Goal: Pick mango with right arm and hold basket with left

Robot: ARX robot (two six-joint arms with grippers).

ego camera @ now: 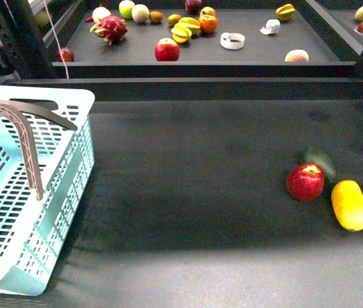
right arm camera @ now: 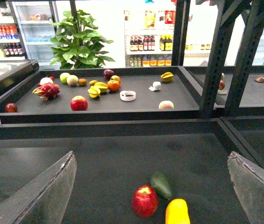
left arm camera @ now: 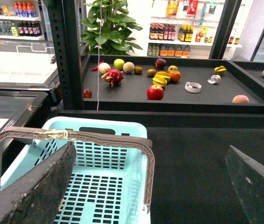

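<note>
Basket (left arm camera: 122, 128) fills left wrist view; mango (right arm camera: 177, 212) shows in right.

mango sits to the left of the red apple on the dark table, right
Not quite. The front view shows the mango to the right of the red apple on the dark table, not to its left.

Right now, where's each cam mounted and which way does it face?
Front: on the body between the arms, looking over the table; basket left, mango right; no arm visible.
Left wrist: on the left arm over the basket, facing the far shelf; left gripper open.
Right wrist: on the right arm above the mango, facing that shelf; right gripper open.
Shared: dragon fruit in all three.
</note>
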